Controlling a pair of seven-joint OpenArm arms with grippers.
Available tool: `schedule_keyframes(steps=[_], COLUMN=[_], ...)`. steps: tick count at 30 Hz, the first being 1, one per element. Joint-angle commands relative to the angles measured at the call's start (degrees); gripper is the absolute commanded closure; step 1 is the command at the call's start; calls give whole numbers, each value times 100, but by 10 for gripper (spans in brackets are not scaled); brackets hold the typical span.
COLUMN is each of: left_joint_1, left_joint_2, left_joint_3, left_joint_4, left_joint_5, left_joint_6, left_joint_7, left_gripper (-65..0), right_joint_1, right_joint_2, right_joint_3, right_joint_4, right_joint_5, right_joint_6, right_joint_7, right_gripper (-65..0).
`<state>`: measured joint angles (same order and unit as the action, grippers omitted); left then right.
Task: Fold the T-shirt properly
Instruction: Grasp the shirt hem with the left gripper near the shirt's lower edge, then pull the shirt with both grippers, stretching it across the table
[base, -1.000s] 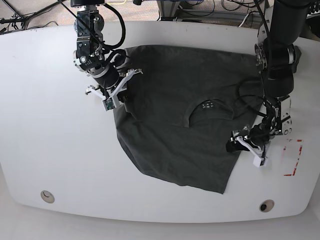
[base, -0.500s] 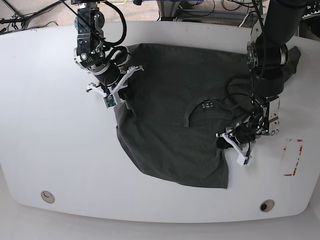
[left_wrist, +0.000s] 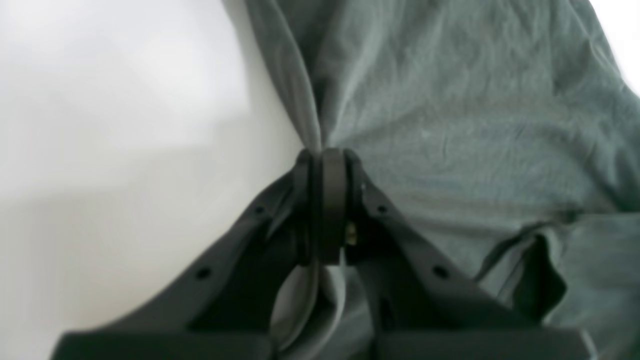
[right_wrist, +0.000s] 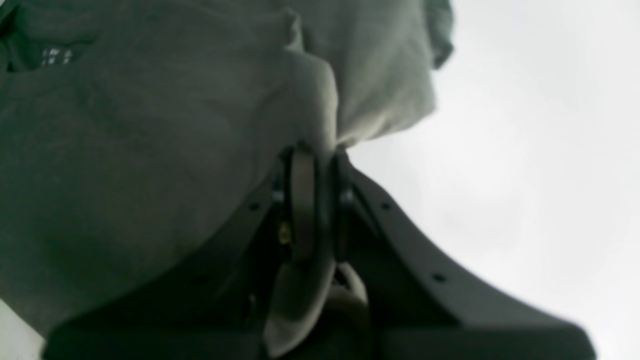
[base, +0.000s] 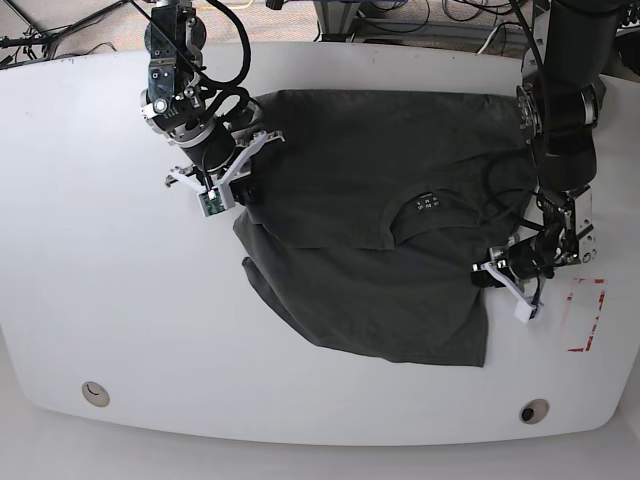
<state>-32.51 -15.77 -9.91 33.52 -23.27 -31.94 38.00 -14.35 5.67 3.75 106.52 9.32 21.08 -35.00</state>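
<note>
T-shirt (base: 380, 260) edges pinched between both jaws

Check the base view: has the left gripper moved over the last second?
Yes. The left gripper swung inward over the T-shirt, then back out toward the red tape mark.

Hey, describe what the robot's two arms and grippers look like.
Both arms are black, jointed cylinders with loose black cables. The left gripper and right gripper have white outer frames in the base view, and black fingers in the wrist views.
</note>
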Motion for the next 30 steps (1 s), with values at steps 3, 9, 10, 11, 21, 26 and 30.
schedule_keyframes(steps=[3, 9, 10, 11, 21, 26, 30], left_joint_1=[-41, 223, 293, 390, 1339, 1568, 1603], left_joint_2=[-370, -748, -775, -819, -1188, -1205, -1205], left_joint_3=[-15, -24, -24, -24, -727, -1413, -1844], left_joint_4=[55, 785, 934, 1206, 3791, 4574, 5119], left_joint_5=[-201, -535, -552, -588, -860, -860, -860], left_joint_6=[-186, -362, -362, -362, -344, -344, -353], left_joint_7=[222, 732, 829, 961, 2130, 2675, 3088], left_gripper=[0, 0, 0, 0, 0, 0, 0], right_joint_1=[323, 824, 894, 1000, 2116, 2670, 3074], right_joint_2=[26, 35, 35, 44, 97, 281, 360], right_joint_3=[324, 526, 526, 526, 526, 526, 517], right_joint_4=[139, 157, 157, 157, -239, -678, -951], right_joint_5=[4, 4, 4, 4, -14, 4, 4], right_joint_6=[-29, 6, 6, 6, -29, -29, -29], right_joint_7=[129, 129, 129, 129, 129, 129, 129], right_gripper=[0, 0, 0, 0, 0, -2, -2])
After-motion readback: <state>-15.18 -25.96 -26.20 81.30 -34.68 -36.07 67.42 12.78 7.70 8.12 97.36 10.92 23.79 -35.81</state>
